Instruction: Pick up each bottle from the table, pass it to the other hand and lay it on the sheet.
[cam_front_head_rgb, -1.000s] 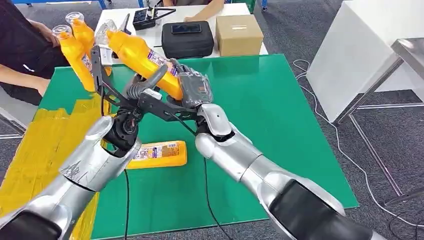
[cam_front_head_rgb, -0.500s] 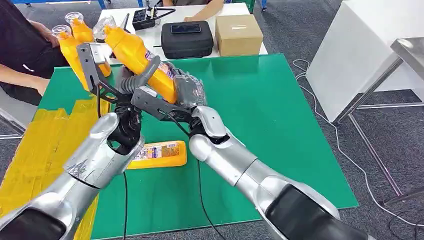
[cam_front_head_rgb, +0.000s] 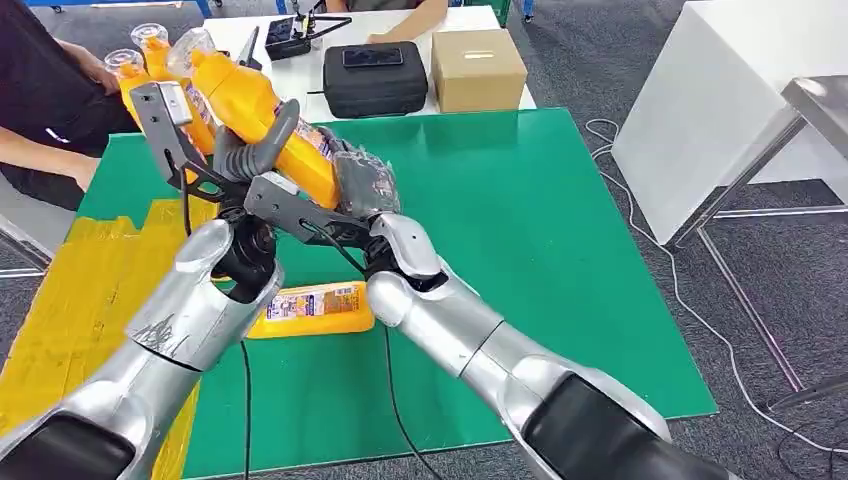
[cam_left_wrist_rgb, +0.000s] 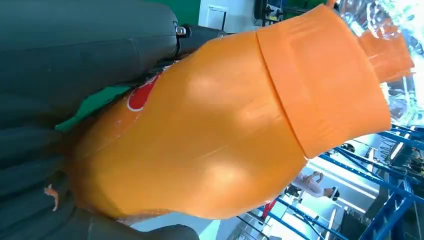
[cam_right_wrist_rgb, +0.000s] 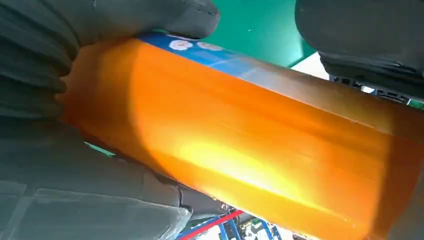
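We saw both robot hands on one orange bottle (cam_front_head_rgb: 262, 118), held up in the air over the far left part of the green desk (cam_front_head_rgb: 560, 260), its cap end tilted up and away from us. The right robot hand (cam_front_head_rgb: 362, 185) was wrapped round the bottle's lower body, approx. at the label; in the right wrist view its grey thumb and dark fingers (cam_right_wrist_rgb: 350, 35) lay closed against the orange wall on both sides. The left robot hand (cam_front_head_rgb: 245, 160) was closed on the same bottle higher up, nearer the shoulder, w/ one finger curled over the front of it; the left wrist view showed the bottle's body by the red label pressed right up against the dark fingers. So both were gripping, neither spread open.

We judged this to be the mid-air hand-over itself (two grips at once so the bottle can't drop before one lets go). Which hand was giving and which receiving we could not tell from these views.

Further out, a second bottle (cam_front_head_rgb: 318, 308) lay on its side on the desk, just below the crossed arms. The yellow sheet (cam_front_head_rgb: 85, 290) covered the desk's left side, near the left arm, which prob. explains why the transfer sat over that side. Two more bottles (cam_front_head_rgb: 150, 50) stood at the far left corner, beside a seated person (cam_front_head_rgb: 40, 90).
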